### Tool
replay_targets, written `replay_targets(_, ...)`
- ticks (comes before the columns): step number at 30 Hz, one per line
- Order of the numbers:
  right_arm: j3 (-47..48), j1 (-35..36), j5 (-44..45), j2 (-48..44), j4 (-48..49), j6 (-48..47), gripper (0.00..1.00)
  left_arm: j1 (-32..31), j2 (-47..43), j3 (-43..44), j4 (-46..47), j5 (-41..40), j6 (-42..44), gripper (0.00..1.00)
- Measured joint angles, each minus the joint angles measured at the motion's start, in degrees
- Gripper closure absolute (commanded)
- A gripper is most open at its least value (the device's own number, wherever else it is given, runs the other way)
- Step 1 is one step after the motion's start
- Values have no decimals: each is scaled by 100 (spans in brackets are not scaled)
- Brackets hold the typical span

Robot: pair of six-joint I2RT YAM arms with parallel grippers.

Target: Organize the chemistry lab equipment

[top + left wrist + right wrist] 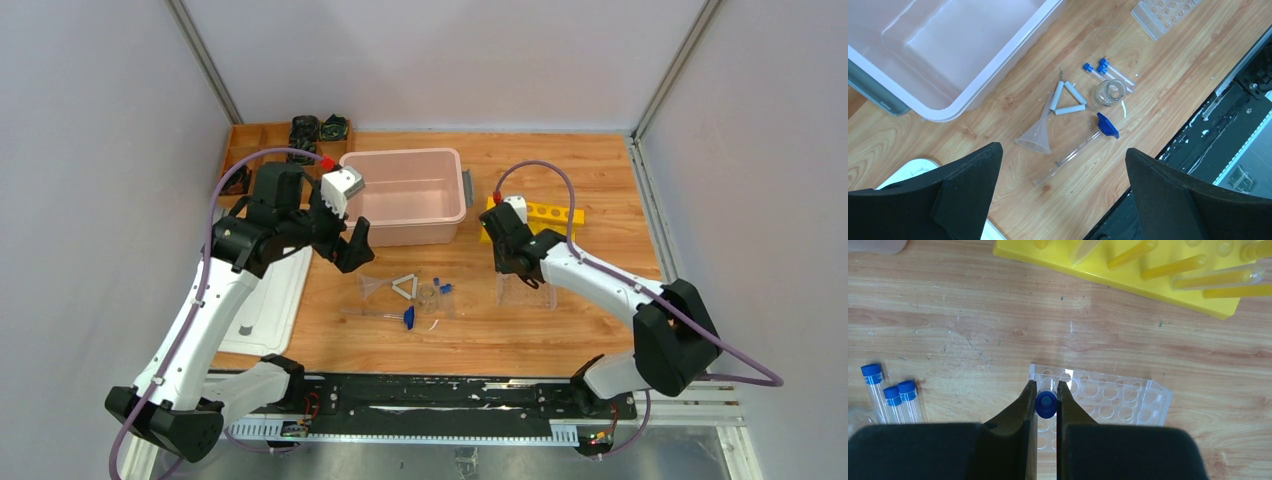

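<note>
A blue-capped tube (1046, 404) is being pinched at its cap by the right claw (1046, 388), whose fingers are being pressed narrow around it. The tube is being held upright over the holes at one end of the clear rack (1118, 400). Whether its bottom is inside a hole cannot be told.

To the left of the rack, and apart from it, three more tubes (893, 390) are lying side by side on the table (590, 180). Just beside them, on the side away from the rack, the dish (1109, 93) is standing. Farther left of the rack the triangle (1066, 100) is lying flat. After it comes the funnel (1035, 137), lying on its side with its stem just beside the triangle. The rod (1075, 150) is lying left of the rack too, nearer to the arm bases, with its blue tip close to the dish.

The left claw (1063, 148) is being held wide open in the air, well left of the rack, and nothing is being gripped by it.

Behind the rack a yellow rack (1128, 270) is lying. A pink tub (405, 195) is placed behind and left of the rack, and a white tray (270, 300) is placed far to its left.
</note>
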Motion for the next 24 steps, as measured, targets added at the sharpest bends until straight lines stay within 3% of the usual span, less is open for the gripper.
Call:
replay_targets(13,-142,0,-2,177,188,293,100,0,0,11,-26,-7,24,0)
replay_targets(22,-608,0,2,-13,870,564,100,0,2,52,-31,-111,26,0)
replay_targets(24,-675,0,2,-96,949,612,90,0,0,81,-28,-142,39,0)
